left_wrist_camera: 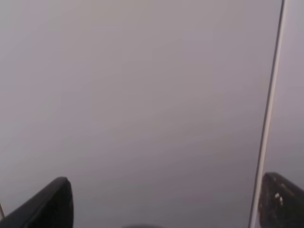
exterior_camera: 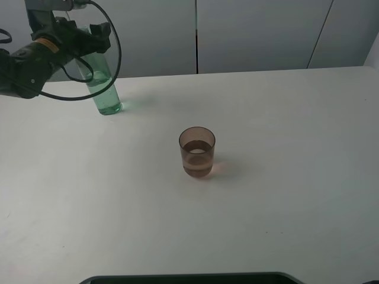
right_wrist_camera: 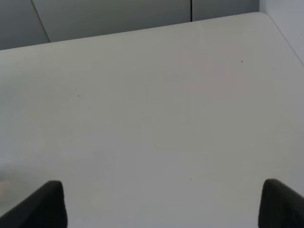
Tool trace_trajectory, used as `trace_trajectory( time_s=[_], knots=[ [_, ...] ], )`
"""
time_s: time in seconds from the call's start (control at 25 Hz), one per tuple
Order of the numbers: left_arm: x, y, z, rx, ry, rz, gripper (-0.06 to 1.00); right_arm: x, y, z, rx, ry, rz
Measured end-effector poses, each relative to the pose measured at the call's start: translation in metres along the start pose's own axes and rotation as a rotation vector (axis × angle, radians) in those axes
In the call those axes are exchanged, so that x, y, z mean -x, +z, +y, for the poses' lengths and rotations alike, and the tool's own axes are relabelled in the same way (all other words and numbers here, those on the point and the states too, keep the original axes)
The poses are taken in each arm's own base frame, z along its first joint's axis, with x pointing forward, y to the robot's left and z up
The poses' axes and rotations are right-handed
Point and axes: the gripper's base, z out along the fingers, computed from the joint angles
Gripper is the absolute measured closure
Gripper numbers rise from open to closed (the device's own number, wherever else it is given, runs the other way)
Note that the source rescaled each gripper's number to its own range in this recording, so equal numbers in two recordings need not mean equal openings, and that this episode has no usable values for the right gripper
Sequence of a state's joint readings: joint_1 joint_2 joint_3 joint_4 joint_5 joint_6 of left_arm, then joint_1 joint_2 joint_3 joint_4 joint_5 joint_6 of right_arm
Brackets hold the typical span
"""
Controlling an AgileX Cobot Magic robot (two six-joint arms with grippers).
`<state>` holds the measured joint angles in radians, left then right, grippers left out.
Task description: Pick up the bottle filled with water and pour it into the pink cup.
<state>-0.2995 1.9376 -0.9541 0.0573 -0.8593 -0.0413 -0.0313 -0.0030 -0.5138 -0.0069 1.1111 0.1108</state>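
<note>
The green-tinted bottle point(exterior_camera: 107, 94) stands upright on the white table point(exterior_camera: 284, 195) at the far left, with clear liquid in its lower part. My left gripper point(exterior_camera: 93, 40) is up at the bottle's top and hides its neck. In the left wrist view this gripper point(left_wrist_camera: 166, 202) is open, its black fingertips point(left_wrist_camera: 52, 204) wide apart with only the grey wall between them. The pink cup point(exterior_camera: 197, 152) stands near the table's middle with some liquid in it. My right gripper point(right_wrist_camera: 161, 204) is open over bare table; it does not show in the exterior high view.
A grey panelled wall point(exterior_camera: 254, 35) runs behind the table's far edge. A black cable point(exterior_camera: 112, 65) loops from the left arm past the bottle. A dark flat object point(exterior_camera: 189, 278) lies along the table's near edge.
</note>
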Motion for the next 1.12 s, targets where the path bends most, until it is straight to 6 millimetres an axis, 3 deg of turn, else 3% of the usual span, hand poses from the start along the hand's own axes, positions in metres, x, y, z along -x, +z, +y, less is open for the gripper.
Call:
trace_trajectory(
  time_s=[0.32, 0.44, 0.56, 0.76, 0.92, 1.12],
  knots=[
    [0.056, -0.021, 0.005, 0.024, -0.001, 0.015, -0.06, 0.0, 0.0, 0.0, 0.0, 0.0, 0.0],
    [0.079, -0.025, 0.021, 0.084, -0.024, 0.072, -0.06, 0.0, 0.0, 0.0, 0.0, 0.0, 0.0],
    [0.1, -0.025, 0.047, 0.16, -0.058, 0.202, -0.06, 0.0, 0.0, 0.0, 0.0, 0.0, 0.0],
    [0.122, -0.037, 0.085, 0.266, -0.164, 0.605, -0.06, 0.0, 0.0, 0.0, 0.0, 0.0, 0.0],
    [0.143, -0.056, 0.088, 0.263, -0.195, 0.905, -0.06, 0.0, 0.0, 0.0, 0.0, 0.0, 0.0],
    [0.156, -0.076, 0.082, 0.25, -0.214, 1.115, -0.06, 0.0, 0.0, 0.0, 0.0, 0.0, 0.0]
  ],
)
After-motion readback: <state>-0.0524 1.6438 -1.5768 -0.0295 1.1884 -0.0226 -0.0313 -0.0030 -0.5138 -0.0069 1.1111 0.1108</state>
